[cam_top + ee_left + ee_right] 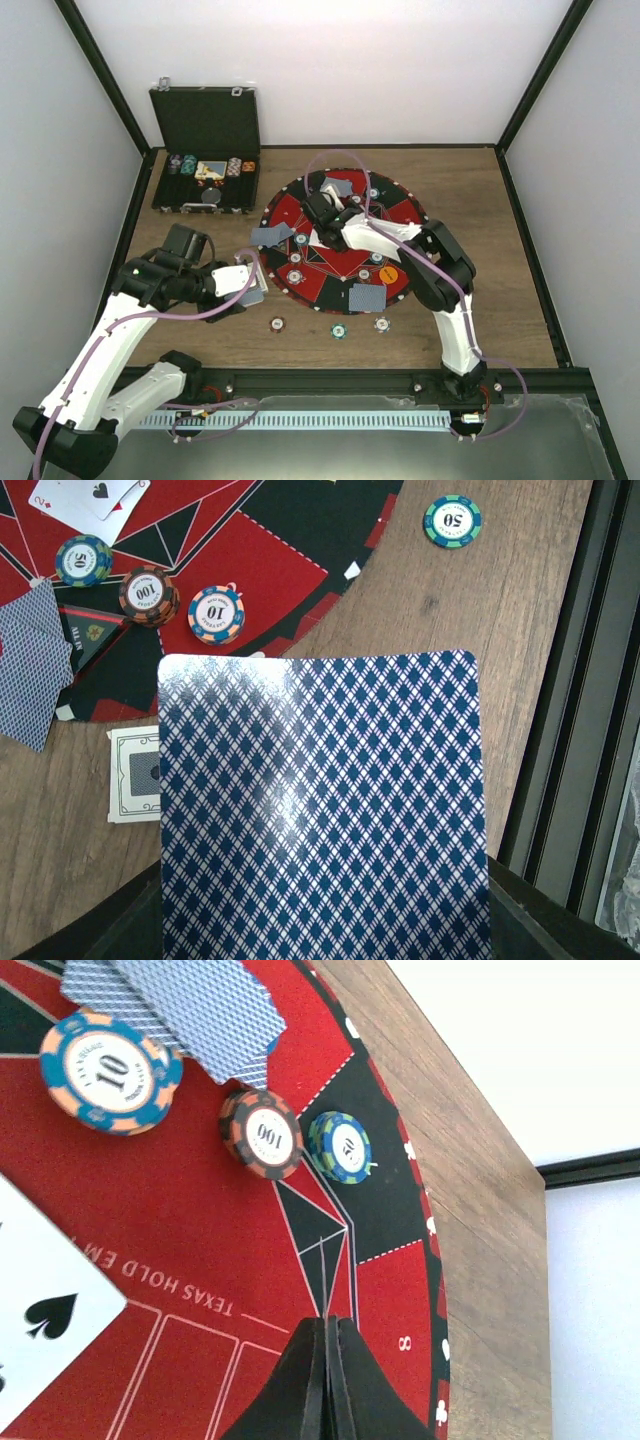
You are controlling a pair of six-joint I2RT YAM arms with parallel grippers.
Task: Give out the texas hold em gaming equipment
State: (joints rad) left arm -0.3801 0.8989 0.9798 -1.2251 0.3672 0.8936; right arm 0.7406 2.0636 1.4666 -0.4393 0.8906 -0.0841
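Note:
A blue-backed playing card (320, 810) fills the left wrist view, and my left gripper (252, 287) holds it beside the round mat's (300, 215) near-left edge. The fingers show on both sides of the card. My right gripper (327, 1322) hovers over the far part of the mat (200, 1250) with its jaws pressed shut. Just ahead of it lie three striped chips marked 10 (108, 1072), 100 (262, 1134) and 50 (341, 1146), beside face-down cards (190, 1005). A face-up spade card (45, 1325) lies to its left. An orange disc (388, 273) sits on the mat's near right.
An open black case (205, 150) with chips stands at the back left. Three chips (340, 330) lie on the wood in front of the mat. A small white-bordered card (133, 772) lies on the wood by the held card. Face-down cards (367, 298) rest near the mat's rim.

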